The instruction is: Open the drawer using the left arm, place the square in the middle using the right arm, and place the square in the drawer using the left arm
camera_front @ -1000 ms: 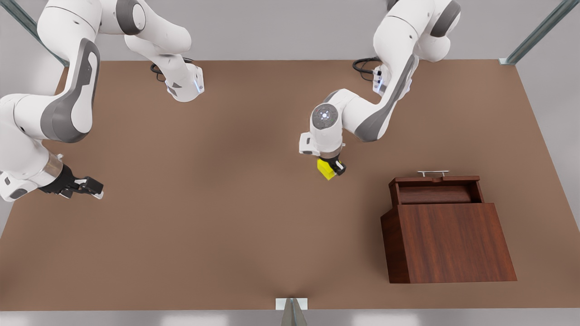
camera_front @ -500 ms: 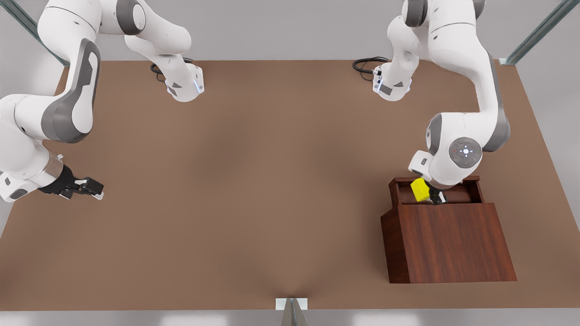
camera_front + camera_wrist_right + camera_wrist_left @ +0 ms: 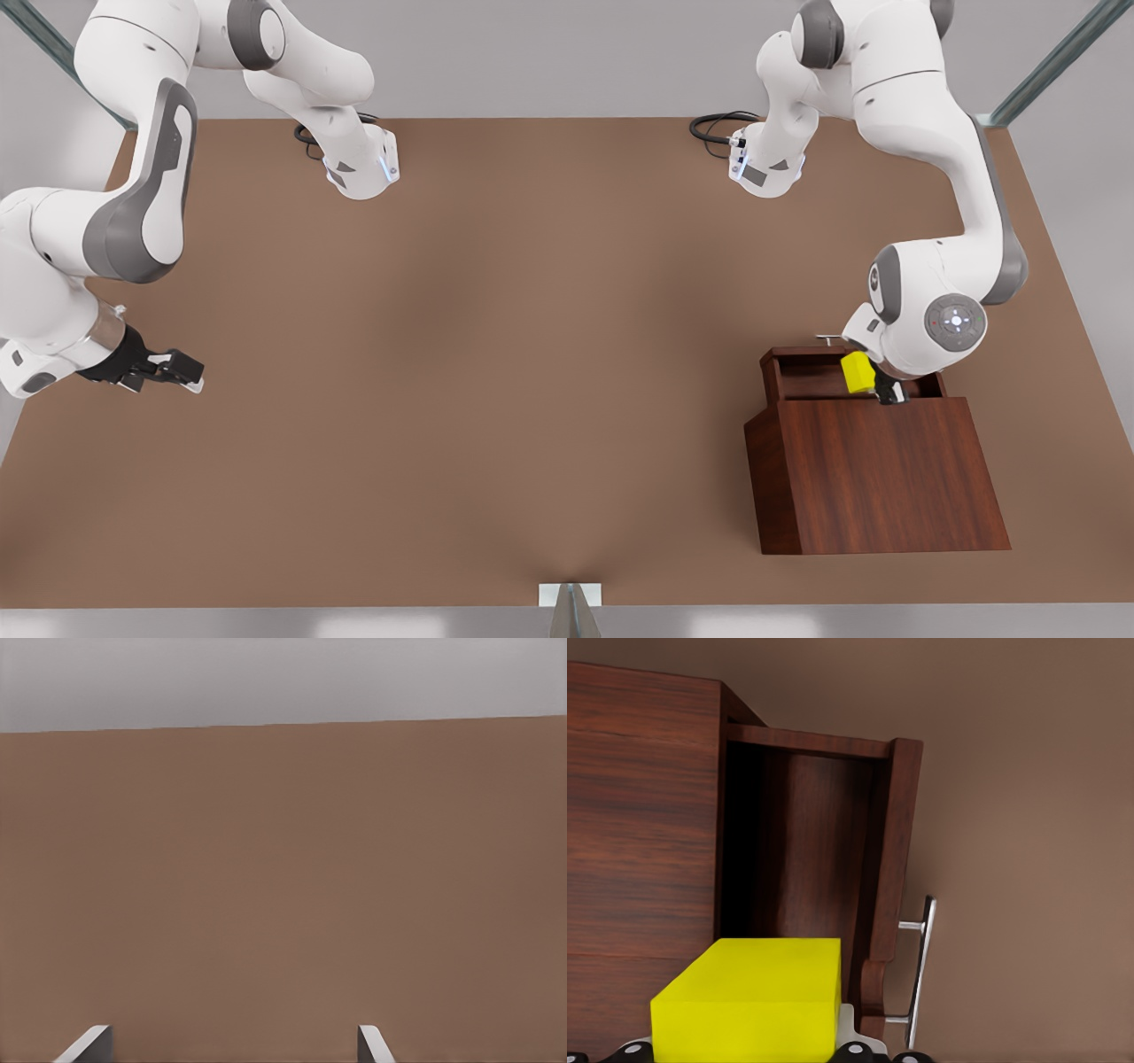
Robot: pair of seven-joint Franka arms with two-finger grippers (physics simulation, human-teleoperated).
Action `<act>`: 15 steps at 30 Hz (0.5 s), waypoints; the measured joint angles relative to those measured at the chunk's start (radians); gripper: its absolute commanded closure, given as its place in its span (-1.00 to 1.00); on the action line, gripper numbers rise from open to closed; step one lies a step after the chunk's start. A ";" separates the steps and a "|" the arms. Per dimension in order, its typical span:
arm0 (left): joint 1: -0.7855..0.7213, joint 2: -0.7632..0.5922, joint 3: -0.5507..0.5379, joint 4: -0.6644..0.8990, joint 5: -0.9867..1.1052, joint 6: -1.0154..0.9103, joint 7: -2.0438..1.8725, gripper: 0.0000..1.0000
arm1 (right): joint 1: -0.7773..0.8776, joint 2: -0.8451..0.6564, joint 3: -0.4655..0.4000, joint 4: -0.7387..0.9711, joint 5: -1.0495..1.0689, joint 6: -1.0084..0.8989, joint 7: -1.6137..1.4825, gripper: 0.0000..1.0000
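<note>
The worktop carries the cabinet at the front view's right, its drawer pulled out. Over the drawer hangs the left pincer, pinching the square — the cube is above the tray. The right pincer waits at the far side, fingers spread.

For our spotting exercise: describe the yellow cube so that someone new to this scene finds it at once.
Find the dark wooden cabinet at the front view's right; its drawer is open. Above the drawer, the left end effector holds the cube. It is the scene's one bright yellow thing.
</note>
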 measured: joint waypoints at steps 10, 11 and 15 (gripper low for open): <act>0.009 0.026 -0.002 -0.012 -0.001 0.005 0.078 -0.52 | -0.002 0.001 -0.001 0.002 -0.001 0.007 0.000 -1.00; 0.009 0.028 -0.002 -0.012 -0.002 0.008 0.079 -0.55 | -0.002 0.001 -0.001 0.002 -0.002 0.009 0.000 -1.00; 0.009 0.035 -0.003 -0.012 -0.006 0.008 0.078 -1.00 | -0.001 0.001 -0.001 0.000 0.000 0.009 0.000 -1.00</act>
